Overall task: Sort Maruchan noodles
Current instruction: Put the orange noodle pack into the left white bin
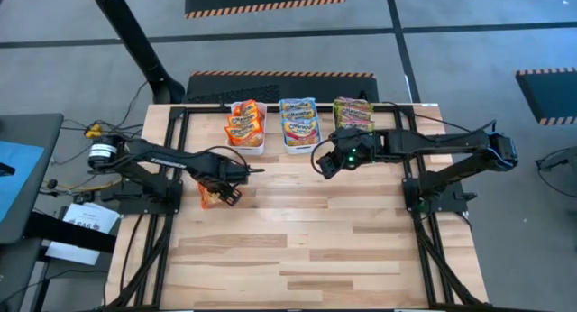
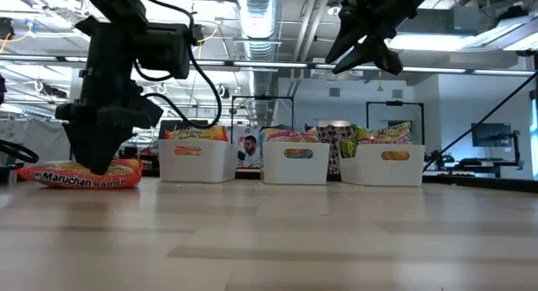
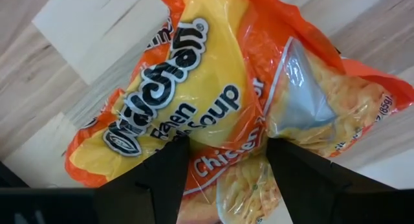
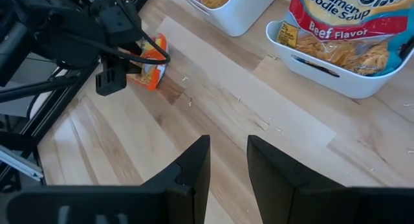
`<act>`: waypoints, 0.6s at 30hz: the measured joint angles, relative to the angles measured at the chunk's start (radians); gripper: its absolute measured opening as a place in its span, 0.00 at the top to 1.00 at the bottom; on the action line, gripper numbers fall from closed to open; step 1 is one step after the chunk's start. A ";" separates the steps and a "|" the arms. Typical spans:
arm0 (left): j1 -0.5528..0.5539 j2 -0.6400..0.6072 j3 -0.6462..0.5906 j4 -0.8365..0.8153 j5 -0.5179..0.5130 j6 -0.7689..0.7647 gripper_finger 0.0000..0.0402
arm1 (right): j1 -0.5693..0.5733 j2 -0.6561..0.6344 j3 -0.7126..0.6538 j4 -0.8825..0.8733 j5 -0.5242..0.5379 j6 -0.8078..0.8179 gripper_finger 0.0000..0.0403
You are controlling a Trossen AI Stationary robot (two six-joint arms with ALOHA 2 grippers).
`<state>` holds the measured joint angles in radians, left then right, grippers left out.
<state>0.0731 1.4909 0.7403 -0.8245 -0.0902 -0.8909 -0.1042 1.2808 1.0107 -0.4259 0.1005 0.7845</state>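
Left gripper (image 1: 221,193) is down over an orange Maruchan chicken ramen packet (image 1: 211,197) that lies flat on the wooden table (image 1: 306,249), near the left edge and in front of the bins. Its two dark fingers (image 3: 162,179) are partly open and straddle the packet; the left wrist view shows shiny wrapper bulging up between them, not yet pinched. From table height the packet rests on the wood under the arm.

Behind it, along the far edge, stand three white bins: the left bin (image 1: 245,146) holds orange packets, the middle bin (image 1: 299,146) blue ones, the right bin (image 1: 353,103) green-pink ones. This appears to be the only packet not yet sorted.

Right gripper (image 1: 332,160) hangs in the air near the middle bin, holding nothing, fingers partly apart.

To do this pickup well, the fingers likely need to close on the packet's middle, catching noodle block rather than loose film, since slick wrapper may slip. By colour, the packet probably belongs in the left bin.
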 joint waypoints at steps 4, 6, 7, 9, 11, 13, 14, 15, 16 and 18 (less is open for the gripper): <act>0.000 0.010 0.000 0.004 0.002 0.008 0.49 | -0.001 0.000 0.000 0.000 0.000 0.000 0.69; 0.000 0.011 0.000 0.008 0.005 0.014 0.53 | -0.001 0.000 0.000 0.000 0.000 -0.001 0.69; 0.000 0.012 0.000 0.010 0.005 0.015 0.56 | -0.001 0.000 0.000 0.000 0.001 -0.005 0.69; 0.000 0.013 -0.001 0.013 0.008 0.016 0.64 | -0.001 0.000 0.000 0.000 0.002 -0.007 0.69; 0.000 0.013 -0.002 0.018 0.008 0.025 0.72 | -0.001 0.000 0.000 0.000 0.002 -0.007 0.69; 0.000 0.013 -0.003 0.031 0.007 0.053 0.81 | -0.001 0.000 0.000 0.000 0.002 -0.007 0.69; 0.000 0.013 -0.003 0.036 0.006 0.065 0.86 | -0.001 0.000 0.000 0.000 0.002 -0.008 0.69; 0.000 0.013 -0.003 0.041 0.005 0.070 0.91 | -0.001 0.000 0.000 0.000 0.003 -0.008 0.69; 0.000 0.013 -0.003 0.046 0.005 0.070 0.94 | -0.001 0.000 0.000 0.000 0.003 -0.008 0.69; 0.000 0.014 0.001 0.047 0.006 0.069 0.98 | -0.001 0.000 0.000 -0.002 0.003 -0.008 0.69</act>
<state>0.0733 1.5053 0.7410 -0.7771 -0.0846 -0.8217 -0.1051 1.2808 1.0107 -0.4278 0.1032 0.7765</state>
